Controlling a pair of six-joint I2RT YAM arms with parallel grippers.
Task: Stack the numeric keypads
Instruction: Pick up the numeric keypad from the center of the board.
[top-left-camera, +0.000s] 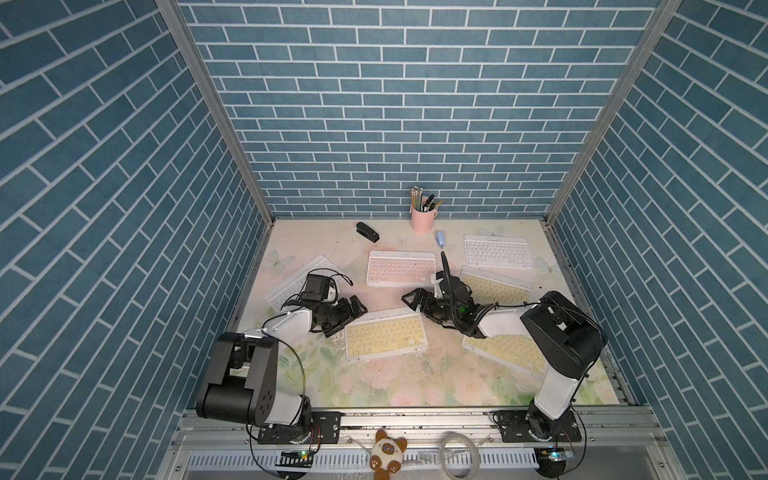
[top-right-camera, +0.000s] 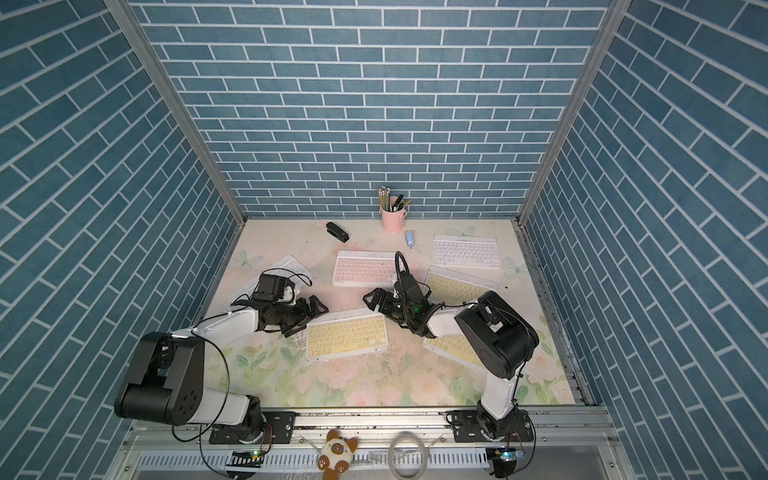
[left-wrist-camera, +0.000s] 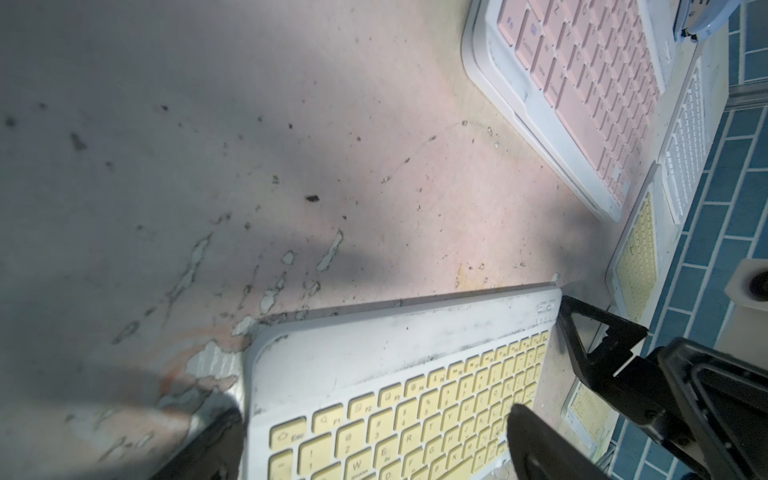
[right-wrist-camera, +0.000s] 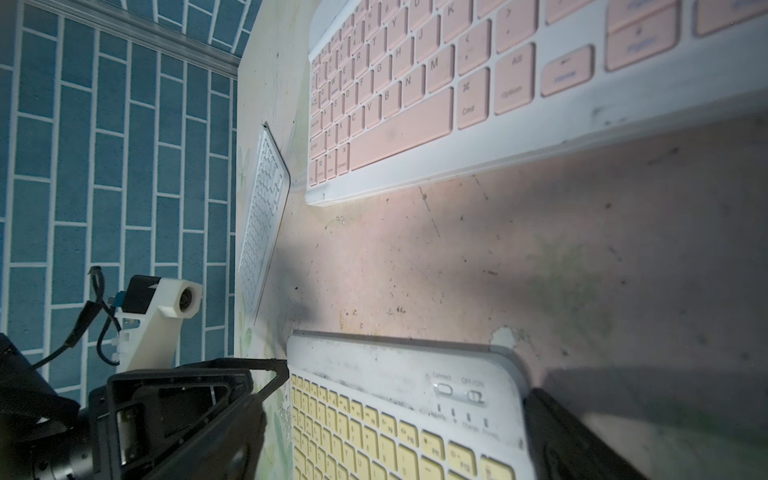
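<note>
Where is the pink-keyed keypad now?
In a top view the pink-keyed keypad lies flat at mid-table, in front of the pen cup, behind the central yellow keypad.

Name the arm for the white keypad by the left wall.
Left: the white keypad lies by the left gripper, on its side; the right gripper sits beyond the centre yellow keypad.

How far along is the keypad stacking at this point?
Done: nothing; no keypad lies on another. In hand: the open left claw and open right claw bracket the central yellow-keyed white-framed keypad, flat on the table. Left: all stacking, including the pink-keyed keypad.
</note>
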